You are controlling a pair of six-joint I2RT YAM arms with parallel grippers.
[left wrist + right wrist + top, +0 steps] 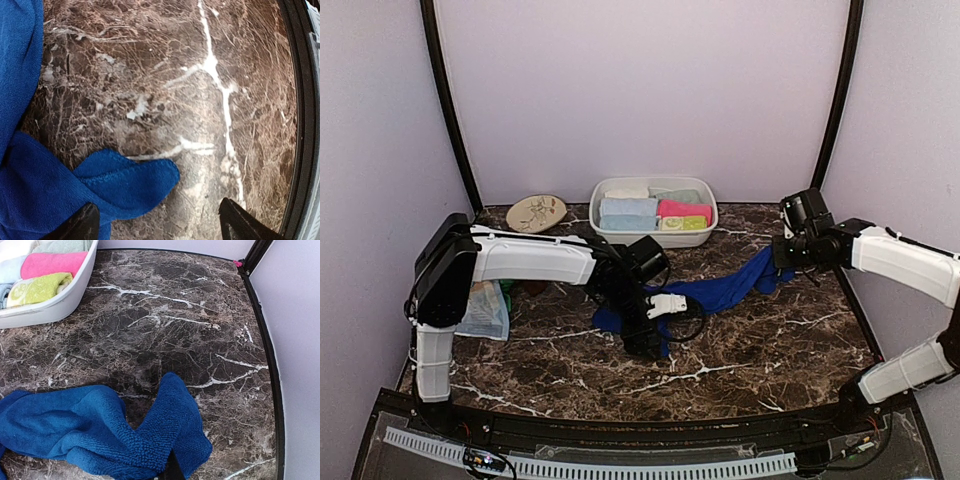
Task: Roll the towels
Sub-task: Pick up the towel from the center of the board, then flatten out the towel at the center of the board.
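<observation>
A royal blue towel [720, 292] lies crumpled in a long strip across the marble table. My right gripper [782, 262] is shut on its right end; in the right wrist view the cloth [100, 430] bunches around the dark fingertips [172, 469]. My left gripper [650, 335] hovers over the towel's left end with its jaws wide open. In the left wrist view a towel corner [130, 180] lies on the table between the two fingers, near the left one, and nothing is gripped. More towels, light blue [628, 212], pink [682, 209] and green [685, 223], sit folded in the tub.
A white rectangular tub [600, 228] stands at the back centre, with a cream leaf-pattern plate [536, 212] to its left. A pale cloth pile [485, 310] lies under the left arm's elbow. The table's black front rim [300, 125] is close to the left gripper.
</observation>
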